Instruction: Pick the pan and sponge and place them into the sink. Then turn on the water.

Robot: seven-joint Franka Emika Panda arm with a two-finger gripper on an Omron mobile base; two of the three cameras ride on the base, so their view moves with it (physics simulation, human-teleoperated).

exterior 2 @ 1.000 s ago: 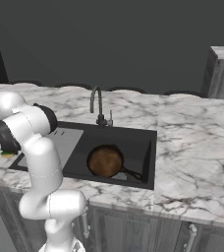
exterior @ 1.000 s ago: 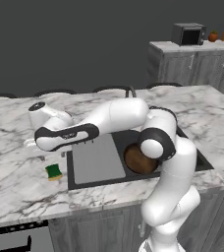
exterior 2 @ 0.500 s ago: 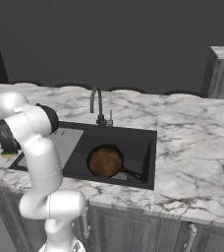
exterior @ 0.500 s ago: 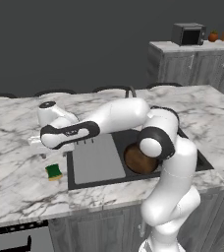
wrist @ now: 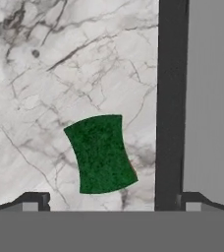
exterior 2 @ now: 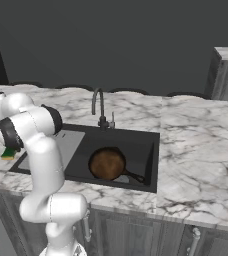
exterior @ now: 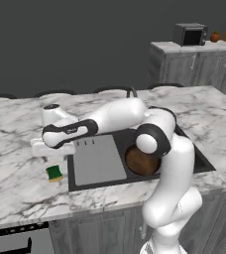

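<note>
The sponge (wrist: 100, 153) lies green side up on the marble counter, just left of the sink's black rim (wrist: 170, 98). My gripper (wrist: 111, 204) hangs above it, open, its two fingertips wide apart with nothing between them. From the left base view the gripper (exterior: 44, 151) hovers a little above and behind the sponge (exterior: 54, 173). The pan (exterior: 142, 159) rests in the basin of the sink (exterior: 97, 182), brown inside up. In the right base view the pan (exterior 2: 107, 163) sits in the basin with its handle toward the right, and the sponge (exterior 2: 8, 152) peeks out behind my arm. No water falls from the faucet (exterior 2: 98, 102).
A grey ribbed drainboard (exterior: 99, 159) fills the sink's left half. Marble counter (exterior: 16, 183) spreads around the sponge. A further counter with a microwave (exterior: 190, 33) stands at the back right.
My hand has shifted slightly over the sponge, jaws staying open. The sponge and the pan have not moved.
</note>
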